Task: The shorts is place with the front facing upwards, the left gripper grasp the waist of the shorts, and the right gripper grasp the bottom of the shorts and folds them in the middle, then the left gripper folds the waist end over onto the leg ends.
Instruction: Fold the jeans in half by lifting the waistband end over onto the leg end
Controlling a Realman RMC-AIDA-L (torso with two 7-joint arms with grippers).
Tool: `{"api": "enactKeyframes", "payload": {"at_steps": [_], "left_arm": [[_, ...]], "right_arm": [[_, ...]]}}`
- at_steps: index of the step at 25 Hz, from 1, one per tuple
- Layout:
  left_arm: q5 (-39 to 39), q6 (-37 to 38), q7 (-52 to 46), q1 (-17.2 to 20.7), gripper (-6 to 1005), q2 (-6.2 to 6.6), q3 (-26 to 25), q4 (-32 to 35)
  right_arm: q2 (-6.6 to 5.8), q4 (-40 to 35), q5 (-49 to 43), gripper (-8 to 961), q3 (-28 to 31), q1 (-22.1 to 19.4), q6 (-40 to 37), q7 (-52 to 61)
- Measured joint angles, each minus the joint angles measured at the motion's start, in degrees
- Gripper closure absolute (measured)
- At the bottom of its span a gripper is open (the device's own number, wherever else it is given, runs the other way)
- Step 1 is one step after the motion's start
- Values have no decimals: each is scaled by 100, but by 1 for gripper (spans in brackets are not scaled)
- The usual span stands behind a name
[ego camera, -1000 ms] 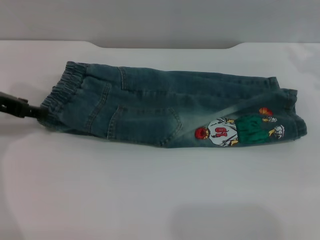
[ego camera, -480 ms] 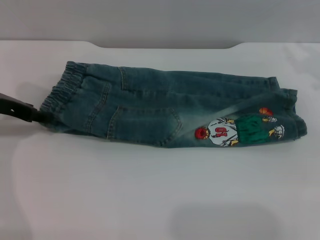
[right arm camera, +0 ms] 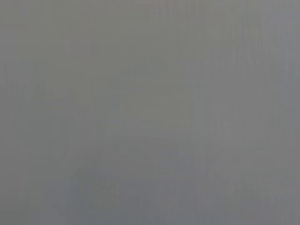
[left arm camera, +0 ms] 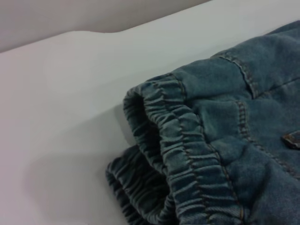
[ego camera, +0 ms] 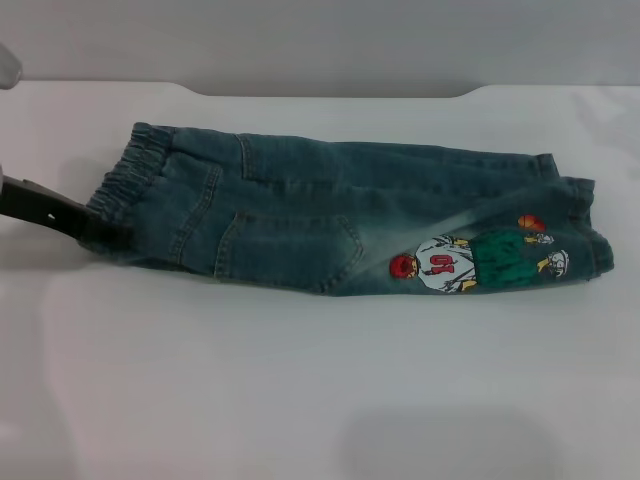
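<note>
White tabletop point(ego camera: 300, 380) filled the scene, with a grey wall behind its far edge. Nearest the robot that surface lay bare, a faint soft shadow falling across its near right part.

Beyond it lay the shorts point(ego camera: 340, 220), already folded lengthwise into one long strip running across the table, the denim faded pale along the thigh. On the near layer, toward the right end of the shorts, sat the cartoon print point(ego camera: 480, 262) in red, white and green. The leg ends point(ego camera: 580, 225) were stacked there, one hem resting on top of the other.

At the opposite end, the waist of the shorts point(ego camera: 125, 185) bunched in its gathered elastic. The left gripper point(ego camera: 85, 228) reached in low from the left of the shorts, its dark tip touching the near corner of the waistband. Whether its fingers were closed on the cloth or loose could not be told. The left wrist view showed the waistband close up, its two puckered layers point(left arm camera: 183, 154) parted slightly, one curling above the other, and a pocket seam point(left arm camera: 243, 75) just past the band.

The right wrist view showed only flat grey, and the right gripper appeared nowhere.
</note>
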Motion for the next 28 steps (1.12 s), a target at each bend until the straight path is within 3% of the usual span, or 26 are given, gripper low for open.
{"api": "enactKeyframes", "payload": {"at_steps": [7, 12, 23, 28], "left_arm": [[269, 98, -1, -70, 391, -3, -2, -116], [347, 28, 4, -64, 607, -34, -15, -79], [358, -28, 12, -58, 955, -39, -16, 42], [317, 319, -14, -31, 954, -100, -54, 819]], "right_arm": [[-7, -1, 7, 510, 1, -5, 4, -8], [-15, -1, 10, 509, 0, -8, 15, -9], [-18, 7, 4, 510, 0, -41, 38, -9], [-47, 191, -19, 509, 1, -13, 159, -17]]}}
